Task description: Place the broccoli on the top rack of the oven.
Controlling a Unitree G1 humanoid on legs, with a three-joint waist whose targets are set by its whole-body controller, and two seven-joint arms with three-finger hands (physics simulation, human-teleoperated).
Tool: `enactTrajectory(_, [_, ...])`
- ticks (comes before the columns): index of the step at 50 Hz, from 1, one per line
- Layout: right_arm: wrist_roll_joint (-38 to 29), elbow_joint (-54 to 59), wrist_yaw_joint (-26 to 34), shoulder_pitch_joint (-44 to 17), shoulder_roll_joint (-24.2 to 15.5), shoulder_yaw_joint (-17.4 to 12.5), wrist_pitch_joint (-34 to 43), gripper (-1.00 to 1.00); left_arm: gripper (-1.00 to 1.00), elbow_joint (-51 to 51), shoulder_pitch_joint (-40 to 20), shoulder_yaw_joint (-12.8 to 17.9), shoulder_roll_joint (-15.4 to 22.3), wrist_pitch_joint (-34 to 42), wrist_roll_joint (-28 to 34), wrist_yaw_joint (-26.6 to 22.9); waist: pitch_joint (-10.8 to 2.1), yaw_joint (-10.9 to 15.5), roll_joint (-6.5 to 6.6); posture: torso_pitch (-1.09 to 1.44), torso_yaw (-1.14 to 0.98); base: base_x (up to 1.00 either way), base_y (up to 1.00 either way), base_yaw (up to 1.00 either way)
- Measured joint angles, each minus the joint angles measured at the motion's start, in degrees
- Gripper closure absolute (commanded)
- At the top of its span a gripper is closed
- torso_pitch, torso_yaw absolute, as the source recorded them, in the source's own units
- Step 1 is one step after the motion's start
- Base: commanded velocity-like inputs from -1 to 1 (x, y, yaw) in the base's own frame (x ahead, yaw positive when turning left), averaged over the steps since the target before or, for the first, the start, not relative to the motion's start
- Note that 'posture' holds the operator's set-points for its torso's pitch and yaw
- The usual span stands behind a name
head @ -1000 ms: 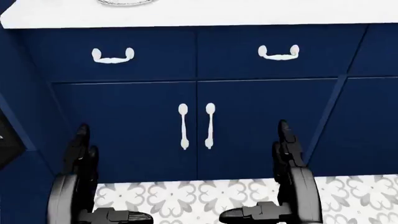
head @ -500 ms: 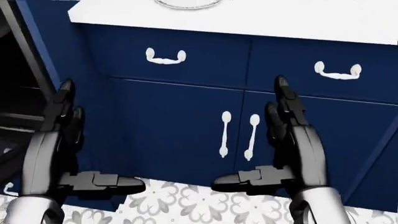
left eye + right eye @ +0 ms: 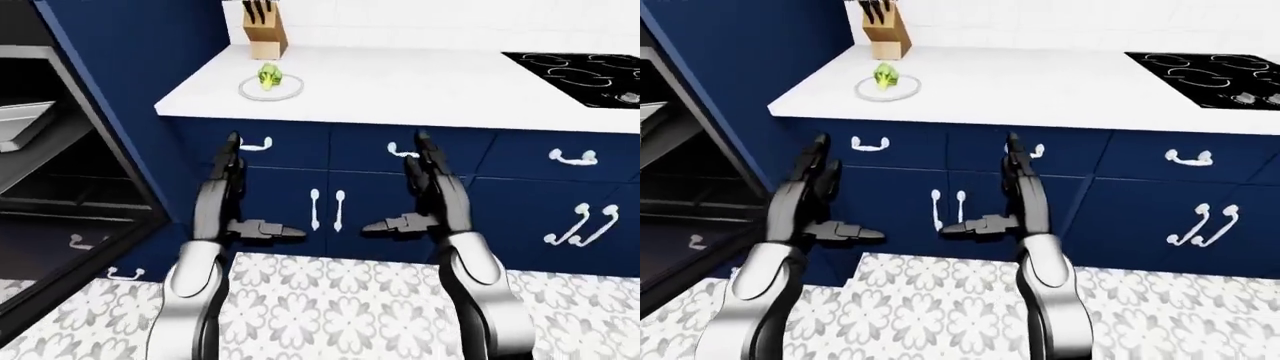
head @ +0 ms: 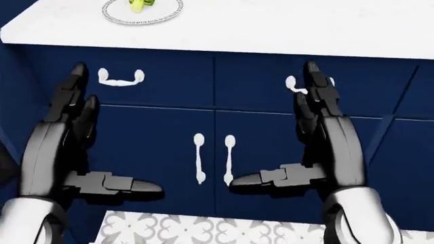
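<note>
The green broccoli [image 3: 269,76] lies on a round plate [image 3: 271,89] on the white counter [image 3: 420,86], at the upper left of the left-eye view; it also shows at the top of the head view [image 4: 140,4]. The open oven [image 3: 50,172] stands at the left, its door [image 3: 60,251] folded down and a rack with a grey tray [image 3: 22,127] inside. My left hand [image 3: 232,187] and right hand [image 3: 425,187] are both open and empty, raised before the blue cabinet doors, well below the plate.
A knife block [image 3: 264,31] stands behind the plate. A black cooktop [image 3: 585,75] lies in the counter at the right. Blue drawers and doors with white handles [image 3: 327,210] run under the counter. Patterned floor tiles [image 3: 340,300] lie below.
The camera has swung and tilted up: the plate with the broccoli now shows at the top of the head view. Both hands have risen higher before the cabinet.
</note>
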Motion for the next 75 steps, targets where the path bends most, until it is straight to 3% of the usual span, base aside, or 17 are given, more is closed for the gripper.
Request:
enactTrajectory(3, [0.55,-2.00,-0.91,-1.00,-0.05,-0.48,1.05,-1.00,-1.00,-0.38,-1.17,0.20,0.26,1.03,-0.53,-0.46,0.03,-0.54,0.25,0.00,0.00,0.07,0.00,0.97])
enactTrajectory(9, [1.20,-2.76,-1.02,-2.73,0.18,1.86,3.18,-1.00,-1.00,-2.28,-0.89,3.06,1.41,2.06,-0.66,-0.25,0.44,0.28,5.02,0.00,0.00,0.06,0.00,1.00])
enactTrajectory(11, [1.33,-2.31,-0.89,-3.10,0.60,2.48,3.78,-1.00,-1.00,-2.54,-0.61,3.91,1.83,3.07,-0.48,0.05,2.37,0.99,5.03,0.00,0.00,0.05,0.00,1.00])
enactTrajectory(13, [1.68,-1.86,-0.54,-3.49,0.64,3.30,5.15,-1.00,-1.00,-2.57,-0.05,4.69,2.03,4.24,-0.07,0.45,1.10,1.71,5.51,0.00,0.00,0.00,0.00,0.22])
enactTrajectory(20, [0.95,-5.39,0.03,-4.37,0.30,2.48,6.11,-1.00,-1.00,-3.17,-1.68,3.17,2.02,3.18,-0.13,-0.06,-0.31,-0.64,3.93,0.00,0.00,0.06,0.00,0.00])
enactTrajectory(24, [0.68,-5.18,0.25,-4.71,0.00,2.43,6.10,-1.00,-1.00,-3.49,-2.20,3.26,1.88,3.84,-0.22,-0.18,-1.59,-1.45,0.48,0.00,0.00,0.21,0.01,0.00])
enactTrajectory(28, [0.08,-4.19,-0.11,-4.21,0.02,1.46,6.61,-1.00,-1.00,-3.38,-1.10,2.25,1.41,4.01,-0.85,-0.66,-0.70,-2.27,0.81,0.00,0.00,0.27,0.04,0.00])
enactTrajectory(41, [-0.39,-6.54,-0.38,-6.43,0.44,2.76,8.45,-1.00,-1.00,-3.94,-0.72,3.80,1.88,3.44,-1.63,-0.69,-1.03,-2.95,5.19,0.00,0.00,0.27,0.16,0.00])
enactTrajectory(44, [-0.43,-6.84,-0.37,-7.03,0.52,2.69,8.41,-1.00,-1.00,-4.27,-0.77,4.11,2.02,3.11,-1.80,-0.64,-1.40,-3.07,7.23,0.00,0.00,0.26,0.29,0.00])
enactTrajectory(46, [-0.29,-6.38,-0.29,-7.05,0.97,3.14,8.37,-1.00,-1.00,-3.98,-0.60,4.59,2.34,3.28,-1.72,-0.47,-0.50,-2.12,6.94,0.00,0.00,0.26,0.29,0.00])
enactTrajectory(49, [0.21,-6.05,-0.02,-6.71,1.10,3.93,9.47,-1.00,-1.00,-3.39,0.15,5.08,2.37,4.11,-1.37,-0.14,0.20,-1.64,8.15,0.00,0.00,0.26,0.29,0.00])
enactTrajectory(60, [0.61,-7.50,-0.42,-7.38,0.89,3.20,8.78,-1.00,-1.00,-5.01,-0.59,4.48,2.33,3.60,-1.46,-0.24,-0.62,-0.95,2.45,0.00,0.00,0.26,0.29,0.00])
enactTrajectory(64, [0.31,-6.74,-0.82,-6.34,0.47,2.23,9.37,-1.00,-1.00,-4.11,-0.37,3.13,1.85,4.60,-1.58,-0.52,0.63,-2.09,2.54,0.00,0.00,0.27,0.22,0.00])
enactTrajectory(67, [-0.17,-6.35,-0.98,-6.35,0.44,2.56,9.45,-1.00,-1.00,-4.48,-0.71,3.13,1.96,5.05,-1.54,-0.71,-0.48,-2.62,1.81,0.00,0.00,0.21,0.21,0.00])
enactTrajectory(71, [-0.04,-8.32,-0.74,-7.70,0.48,2.66,9.00,-1.00,-1.00,-6.29,-1.52,3.56,2.08,4.46,-1.44,-0.69,-0.76,-2.89,4.38,0.00,0.00,0.13,0.21,0.00])
enactTrajectory(74, [0.07,-8.27,-0.74,-8.21,0.60,2.48,8.75,-1.00,-1.00,-6.07,-1.48,3.72,2.22,3.82,-1.50,-0.81,-1.12,-2.54,8.35,0.00,0.00,0.13,0.09,0.00])
enactTrajectory(75, [0.19,-7.80,-0.75,-7.98,1.04,2.76,8.93,-1.00,-1.00,-5.27,-1.30,4.07,2.50,3.77,-1.44,-0.80,-0.93,-2.37,8.30,0.00,0.00,0.13,0.00,0.00])
